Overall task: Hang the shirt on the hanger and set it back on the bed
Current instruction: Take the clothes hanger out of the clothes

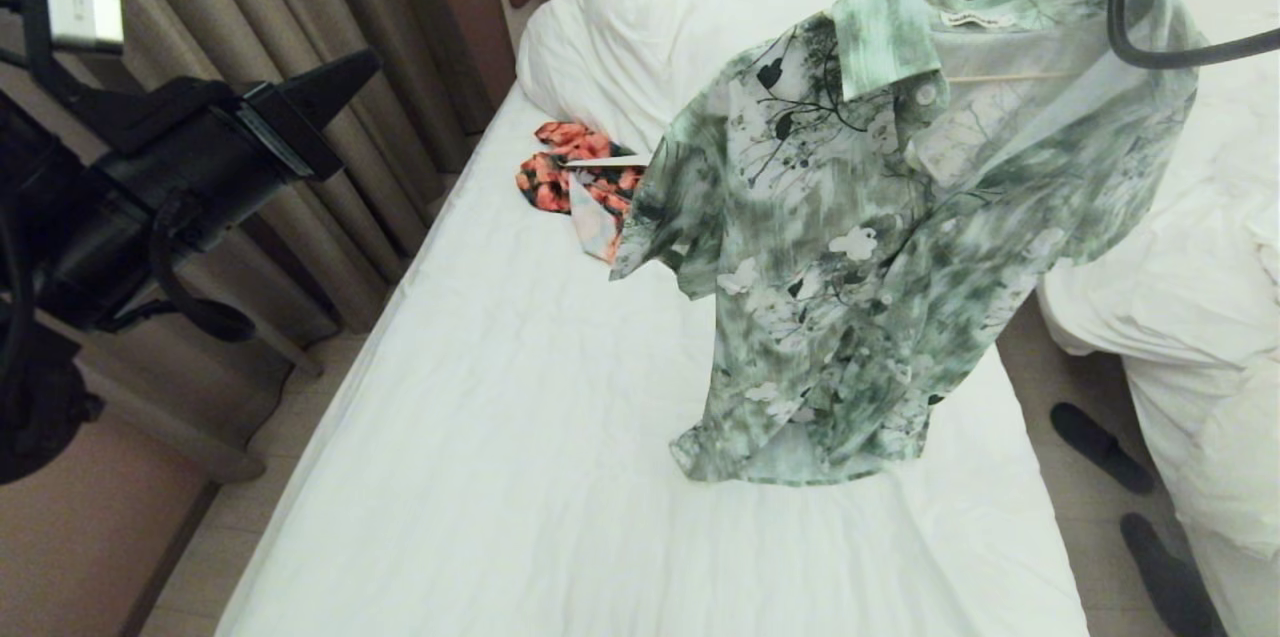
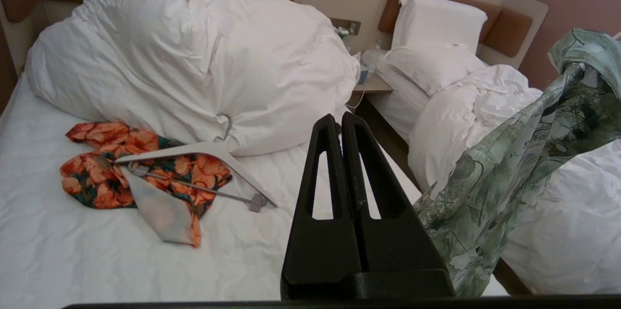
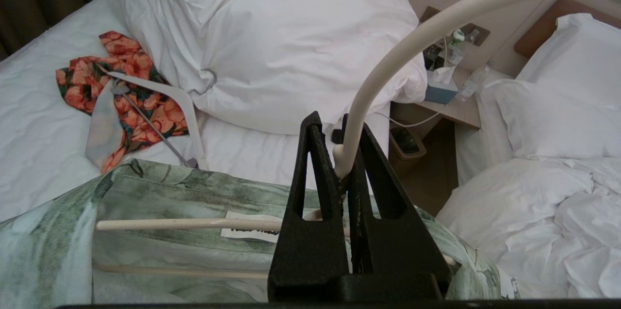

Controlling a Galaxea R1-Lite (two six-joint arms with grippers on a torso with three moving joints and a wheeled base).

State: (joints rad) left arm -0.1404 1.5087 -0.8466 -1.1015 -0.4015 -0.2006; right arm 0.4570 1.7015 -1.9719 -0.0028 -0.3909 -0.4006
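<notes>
Green-and-white shirt (image 1: 880,237) hangs on the cream hanger (image 3: 388,56) above the bed (image 1: 520,457); we see the right tool (image 3: 341,163) clamped on its hook, the left tool (image 2: 339,122) closed, empty, beside the shirt.

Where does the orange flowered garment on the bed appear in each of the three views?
Head view: orange garment lies left of centre, behind the hanging shirt's sleeve.
Left wrist view: at the left, under a white hanger.
Right wrist view: upper left, above the shirt.
Shared landmark: the bunched white duvet beside it.
</notes>
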